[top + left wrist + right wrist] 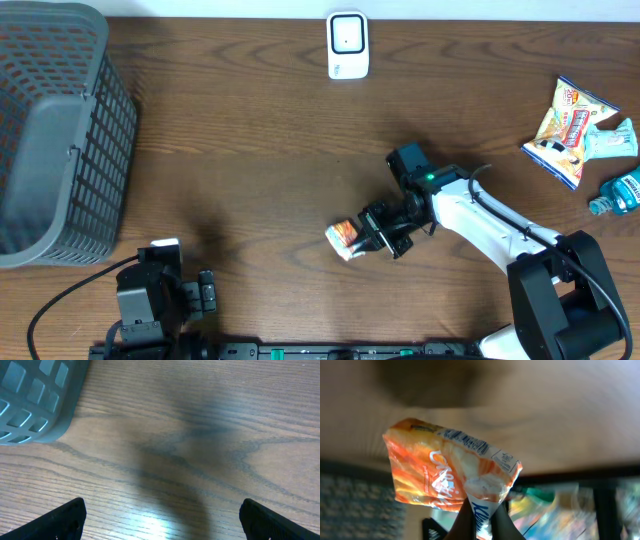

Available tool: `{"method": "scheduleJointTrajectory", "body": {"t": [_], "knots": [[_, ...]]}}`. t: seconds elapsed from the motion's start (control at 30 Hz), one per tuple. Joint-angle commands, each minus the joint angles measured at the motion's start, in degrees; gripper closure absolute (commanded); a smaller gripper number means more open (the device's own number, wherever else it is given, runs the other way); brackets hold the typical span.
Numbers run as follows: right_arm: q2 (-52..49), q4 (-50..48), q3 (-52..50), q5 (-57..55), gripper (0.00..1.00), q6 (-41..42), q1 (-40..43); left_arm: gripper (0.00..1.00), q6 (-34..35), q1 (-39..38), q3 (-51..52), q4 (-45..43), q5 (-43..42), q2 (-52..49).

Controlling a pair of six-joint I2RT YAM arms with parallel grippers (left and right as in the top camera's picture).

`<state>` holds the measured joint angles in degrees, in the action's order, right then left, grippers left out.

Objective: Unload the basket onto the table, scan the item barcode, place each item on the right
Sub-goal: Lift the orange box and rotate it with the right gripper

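The right gripper [368, 232] is clamped on one end of the small orange crinkly plastic snack packet [345, 238], which sticks out just ahead of it. Presenting seems in hand: next, its barcode strip [465, 440] must face the white boxy scanner [347, 45] well beyond the gripper. The left gripper [162, 515] gapes empty.

Scanner [348, 45], basket [112, 130] and snacks [570, 130] suggest a mock shop checkout.
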<state>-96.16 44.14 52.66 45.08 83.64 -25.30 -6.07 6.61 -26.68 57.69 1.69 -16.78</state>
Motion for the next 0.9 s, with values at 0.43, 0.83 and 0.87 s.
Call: {"method": "scheduleJointTrajectory", "body": {"t": [0.43,0.83,0.87], "knots": [[-0.07,-17.9,0.7,6.14,0.99,33.75,3.45,0.02,-0.52,-0.17,0.0,0.11,0.28,0.04],[-0.07,-22.03,0.7,11.54,0.98,31.43,10.27,0.02,-0.52,-0.17,0.0,0.11,0.28,0.04],[-0.07,-25.03,0.7,11.93,0.99,28.81,10.32,0.02,-0.52,-0.17,0.0,0.11,0.28,0.04]]}}
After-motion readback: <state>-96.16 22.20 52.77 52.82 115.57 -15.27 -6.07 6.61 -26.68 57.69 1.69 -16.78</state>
